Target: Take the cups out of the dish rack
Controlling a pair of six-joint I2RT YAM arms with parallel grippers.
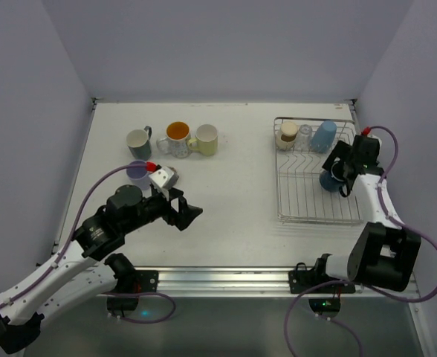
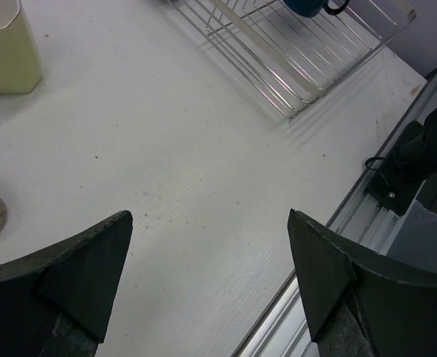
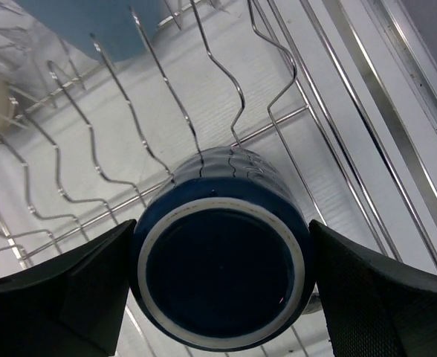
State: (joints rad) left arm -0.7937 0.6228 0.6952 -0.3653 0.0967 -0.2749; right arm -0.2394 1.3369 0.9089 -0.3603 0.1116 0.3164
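The dish rack [image 1: 319, 220] stands at the right of the table. A navy cup [image 3: 222, 268] lies on its side on the rack's wires, base towards the camera. My right gripper [image 3: 222, 223] has a finger against each side of it; from above the navy cup [image 1: 330, 181] shows under the right gripper [image 1: 337, 175]. A light blue cup [image 1: 323, 136], a clear glass [image 1: 305, 132] and a beige cup [image 1: 286, 134] sit at the rack's far end. My left gripper [image 2: 211, 223] hangs open over bare table with nothing between its fingers.
On the table's left stand a dark green mug [image 1: 138, 140], an orange-lined mug [image 1: 176, 138], a cream cup [image 1: 206, 139], a lavender cup [image 1: 137, 172] and a speckled cup [image 1: 166, 177] beside the left gripper [image 1: 192, 216]. Walls close in the table on three sides.
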